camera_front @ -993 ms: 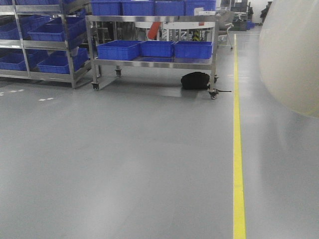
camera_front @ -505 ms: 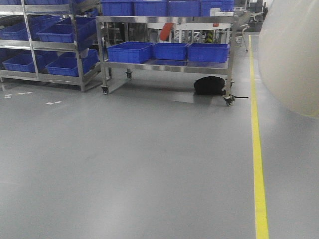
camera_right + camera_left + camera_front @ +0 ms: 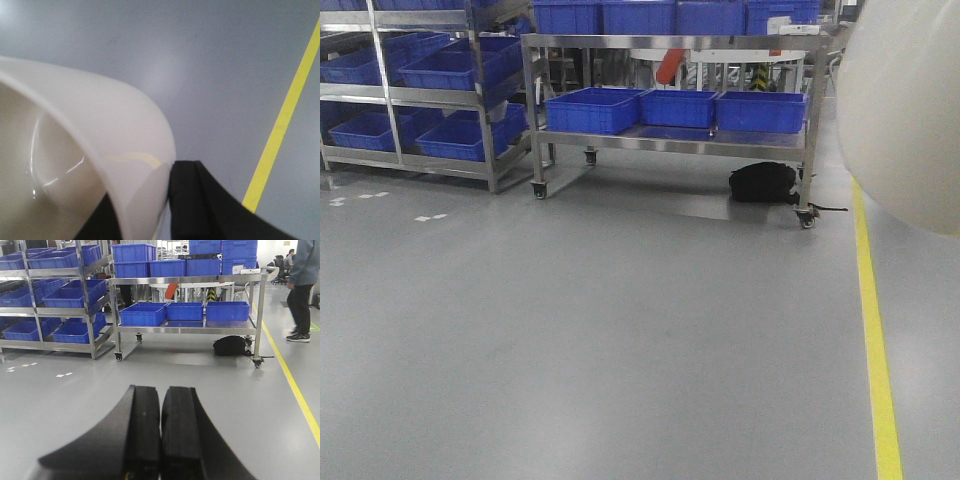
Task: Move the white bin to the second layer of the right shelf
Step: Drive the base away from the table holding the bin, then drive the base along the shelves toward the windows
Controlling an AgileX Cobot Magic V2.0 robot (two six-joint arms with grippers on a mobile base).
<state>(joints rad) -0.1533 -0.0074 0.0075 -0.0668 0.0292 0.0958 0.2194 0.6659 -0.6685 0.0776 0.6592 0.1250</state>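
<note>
The white bin (image 3: 905,110) fills the upper right of the front view, held up above the floor. In the right wrist view its glossy cream wall (image 3: 100,130) curves across the frame, and my right gripper (image 3: 146,186) is shut on that wall, with one black finger (image 3: 192,200) outside and the other inside the tub. My left gripper (image 3: 161,390) is shut with nothing between its black pads, hanging over bare grey floor. The right shelf second layer is in view.
A wheeled steel cart (image 3: 670,140) with blue crates stands ahead, a black bag (image 3: 763,183) under it. A steel rack (image 3: 485,100) with more blue crates stands at the left. A yellow floor line (image 3: 875,340) runs along the right. A person (image 3: 302,285) stands far right.
The cart, rack and yellow line have slid to the right and slightly down in the front view and look a little nearer. The bin keeps its place at the upper right.
</note>
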